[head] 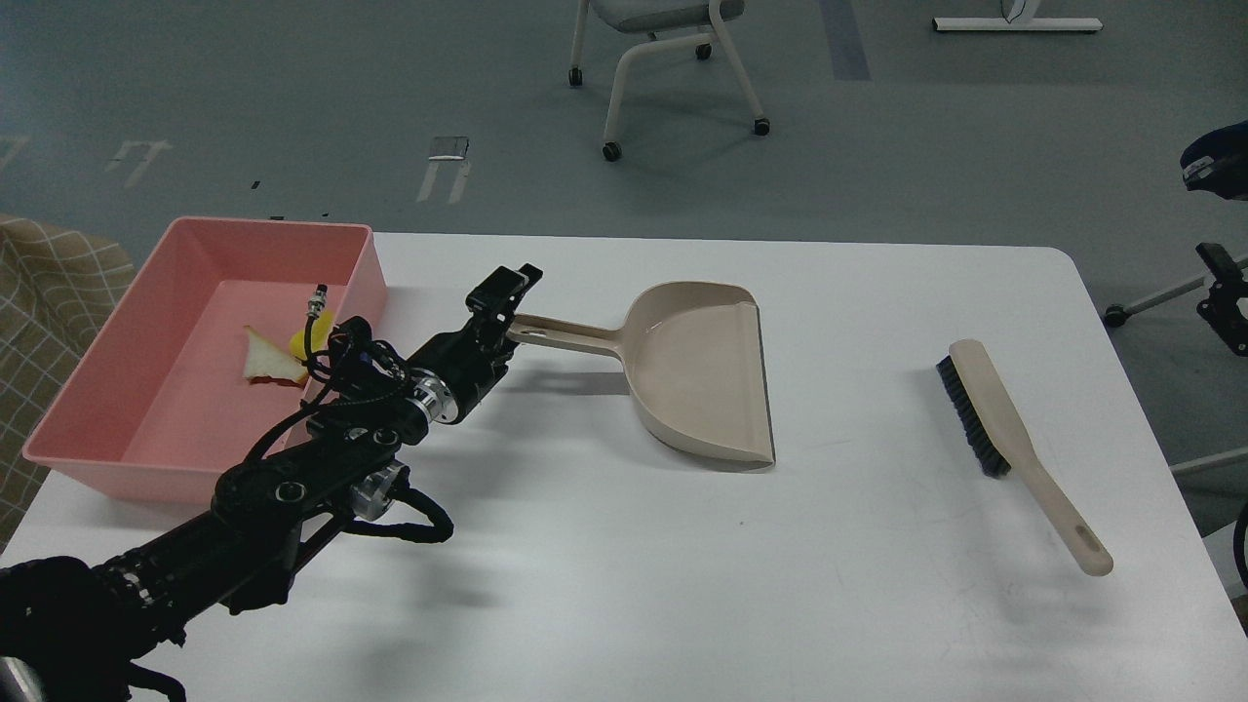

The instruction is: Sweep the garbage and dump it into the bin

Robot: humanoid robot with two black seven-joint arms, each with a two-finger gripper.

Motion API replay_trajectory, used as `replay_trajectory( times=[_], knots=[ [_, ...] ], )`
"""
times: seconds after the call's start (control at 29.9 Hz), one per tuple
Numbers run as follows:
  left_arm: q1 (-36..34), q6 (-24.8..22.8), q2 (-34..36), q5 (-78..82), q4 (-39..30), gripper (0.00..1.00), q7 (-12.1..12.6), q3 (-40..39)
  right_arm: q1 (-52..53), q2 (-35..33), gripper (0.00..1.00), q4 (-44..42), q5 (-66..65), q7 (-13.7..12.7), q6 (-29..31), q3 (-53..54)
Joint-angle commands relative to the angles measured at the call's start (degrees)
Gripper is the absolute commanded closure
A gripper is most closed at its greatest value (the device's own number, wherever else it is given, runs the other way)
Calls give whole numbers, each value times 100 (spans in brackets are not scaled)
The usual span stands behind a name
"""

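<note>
The pink bin (146,322) stands at the table's left end. Inside it lie the white bread slice (265,359) and the yellow sponge chunk (302,342), which is partly hidden by my left arm's cables. My left gripper (507,289) is open, just above and to the left of the handle end of the beige dustpan (697,366), and is not holding it. The dustpan lies flat on the table with its mouth to the right. A dark part of my right arm (1224,297) shows at the right edge, off the table, and its fingers cannot be made out.
A beige brush with black bristles (985,409) lies on the table's right side, handle toward the front. The white table (624,565) ends just right of the brush. A wheeled chair (673,58) stands on the floor behind.
</note>
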Motion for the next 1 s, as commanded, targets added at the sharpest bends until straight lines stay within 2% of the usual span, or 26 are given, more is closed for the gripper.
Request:
replay_trajectory(
  times=[0.0, 0.27, 0.4, 0.5, 0.77, 0.84, 0.9, 0.97],
  knots=[
    [-109, -19, 223, -107, -39, 9, 0, 8, -39, 8, 0, 17, 0, 0, 0, 1],
    [-320, -45, 732, -212, -152, 9, -35, -63, -39, 8, 0, 26, 0, 0, 0, -8],
    [-373, -221, 1154, -923, -548, 2, -35, -545, 30, 17, 0, -17, 0, 0, 0, 27],
    [-312, -676, 1269, -1564, -628, 2, -17, -1185, 197, 61, 0, -35, 9, 0, 0, 27],
    [-110, -1196, 1304, -2330, -628, 2, -26, -2602, 470, 254, 0, -26, 9, 0, 0, 36],
    [-13, -1494, 1304, -2462, -628, 2, 18, -2962, 532, 263, 0, 17, 9, 0, 0, 36],
    [241, -2117, 1313, -2716, -636, 2, 184, -3392, 584, 263, 0, 9, 9, 0, 0, 36],
    [382, -2286, 1313, -2849, -628, 2, 246, -3613, 585, 263, 0, 9, 18, 0, 0, 44]
  ],
)
